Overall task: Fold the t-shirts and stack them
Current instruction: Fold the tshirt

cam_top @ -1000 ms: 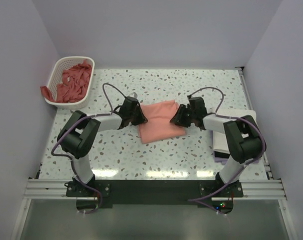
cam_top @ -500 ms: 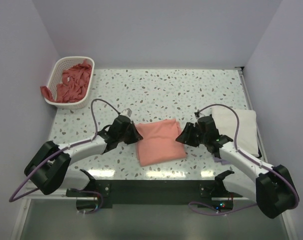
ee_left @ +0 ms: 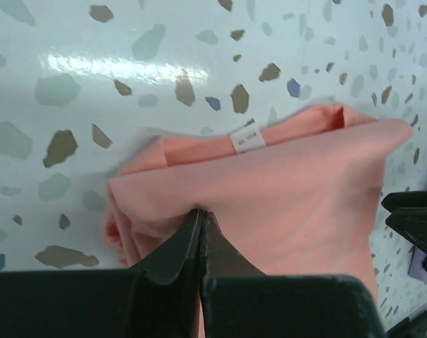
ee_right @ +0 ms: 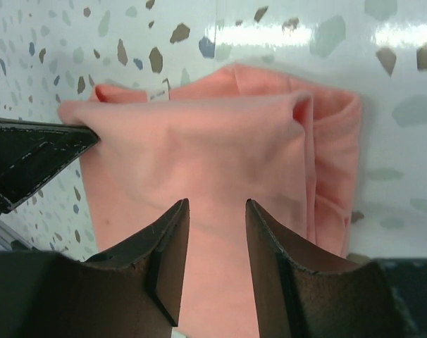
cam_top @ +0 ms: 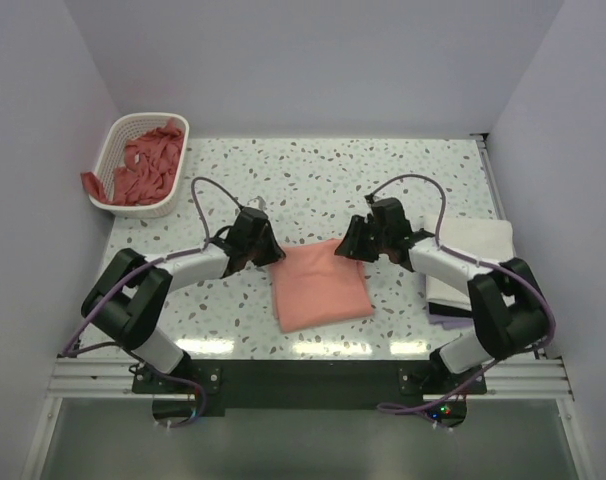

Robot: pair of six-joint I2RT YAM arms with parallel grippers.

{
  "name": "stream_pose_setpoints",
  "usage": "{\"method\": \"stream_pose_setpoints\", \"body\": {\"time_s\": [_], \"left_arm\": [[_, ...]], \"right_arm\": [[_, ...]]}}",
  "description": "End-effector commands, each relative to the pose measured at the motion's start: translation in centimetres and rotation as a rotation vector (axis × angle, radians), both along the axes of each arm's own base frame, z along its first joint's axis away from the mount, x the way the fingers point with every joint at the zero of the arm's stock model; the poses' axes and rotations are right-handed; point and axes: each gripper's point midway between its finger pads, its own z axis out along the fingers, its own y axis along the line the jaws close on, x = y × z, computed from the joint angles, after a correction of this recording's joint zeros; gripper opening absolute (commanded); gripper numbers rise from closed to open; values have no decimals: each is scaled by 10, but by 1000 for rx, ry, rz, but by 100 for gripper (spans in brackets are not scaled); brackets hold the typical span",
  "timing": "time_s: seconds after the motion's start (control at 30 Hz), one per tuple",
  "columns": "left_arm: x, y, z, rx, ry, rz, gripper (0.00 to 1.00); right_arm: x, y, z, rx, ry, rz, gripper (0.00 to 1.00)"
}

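Left gripper (ee_left: 201, 220) clamps pink t-shirt (cam_top: 321, 287); right gripper (ee_right: 213, 211) gapes over it; only wrist views show its label (ee_left: 246, 138)

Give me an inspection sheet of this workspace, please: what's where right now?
Surface: speckled table, shiny.
Job's things: folded pink shirt at the middle; white shirt folded at the right edge; crumpled pink shirts in the basket.
Clutter: the basket, far left corner.
Grippers: left gripper shut on the folded pink shirt's edge; right gripper open over it.
Cables: purple cables arch from both arms.
Surroundings: plain pale walls on three sides.
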Motion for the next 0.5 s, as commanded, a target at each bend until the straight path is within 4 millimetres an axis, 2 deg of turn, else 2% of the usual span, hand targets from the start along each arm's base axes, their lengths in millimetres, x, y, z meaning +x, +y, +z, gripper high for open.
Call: {"method": "stream_pose_setpoints", "body": {"time_s": [0.0,0.03,0.1,0.17,0.23,0.27,0.3,0.4,0.47], "left_arm": [[32,15,2,12,-42,57,2],[35,19,-1,12,-40,69,2],[36,22,-12,-11,-12,69,2],[35,25,-27,5,23,71,1],[33,25,-35,6,41,68,1],[28,26,-42,7,62,64,1],[29,25,-43,3,61,64,1],[30,29,-41,-2,60,65,2],[37,27,-29,-11,29,55,3]], "right_arm": [[41,14,19,29,-91,20,41],[49,15,6,25,-56,16,40],[66,8,-4,45,-37,-24,40],[73,3,-27,69,38,-47,40],[75,3,-39,80,75,-45,38],[74,0,-54,59,108,-47,37],[71,-3,-60,40,132,-50,37],[70,-12,-67,25,148,-64,37],[73,-16,-57,38,130,-70,37]]}}
